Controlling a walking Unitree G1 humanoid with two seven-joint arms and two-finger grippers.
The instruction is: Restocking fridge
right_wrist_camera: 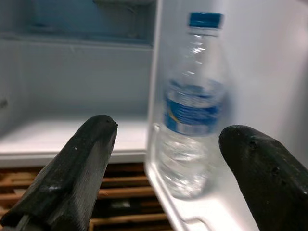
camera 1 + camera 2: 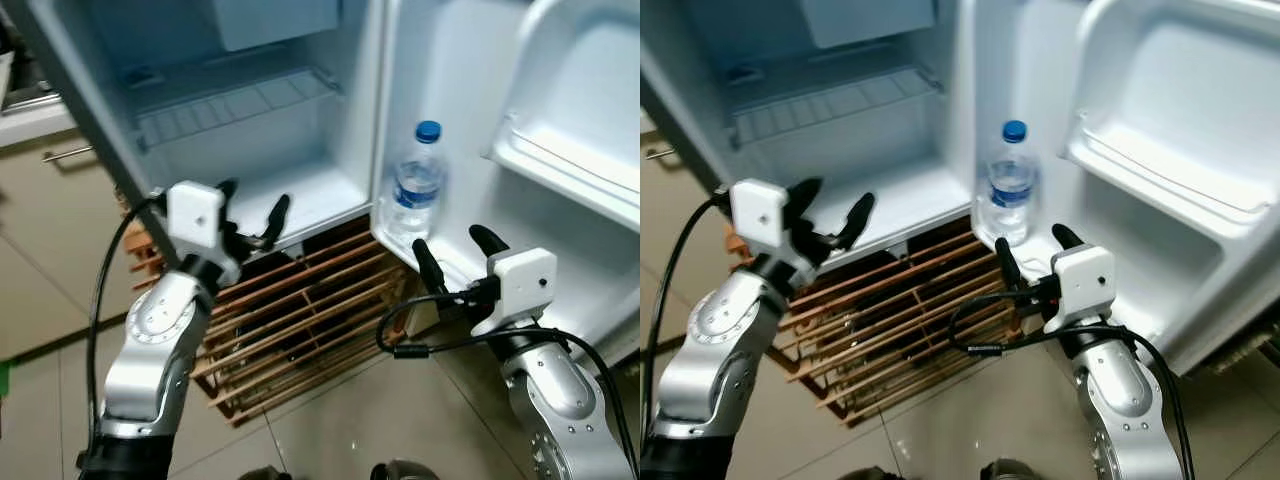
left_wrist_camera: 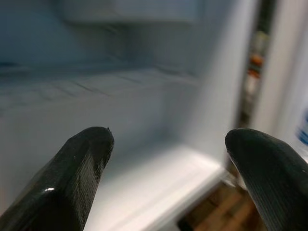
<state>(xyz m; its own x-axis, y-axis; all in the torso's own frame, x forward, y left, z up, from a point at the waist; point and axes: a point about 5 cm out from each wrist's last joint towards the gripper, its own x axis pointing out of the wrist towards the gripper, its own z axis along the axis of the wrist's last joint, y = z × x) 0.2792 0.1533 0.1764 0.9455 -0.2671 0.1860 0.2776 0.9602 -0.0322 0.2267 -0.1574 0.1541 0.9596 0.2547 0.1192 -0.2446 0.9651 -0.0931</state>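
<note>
Bottle (image 2: 418,185) with a blue cap stands upright in the lower door shelf (image 2: 440,262) of the open fridge (image 2: 240,110), centre right of the frame. Right gripper (image 2: 458,254) reaches up from lower right, fingers spread wide, just below the bottle and apart from it. Left gripper (image 2: 252,213) is raised at centre left, fingers parted and holding nothing, pointing into the fridge's bare lower compartment. Below the fridge sits a slatted wooden rack (image 2: 300,320) on the tiled floor (image 2: 380,420).
</note>
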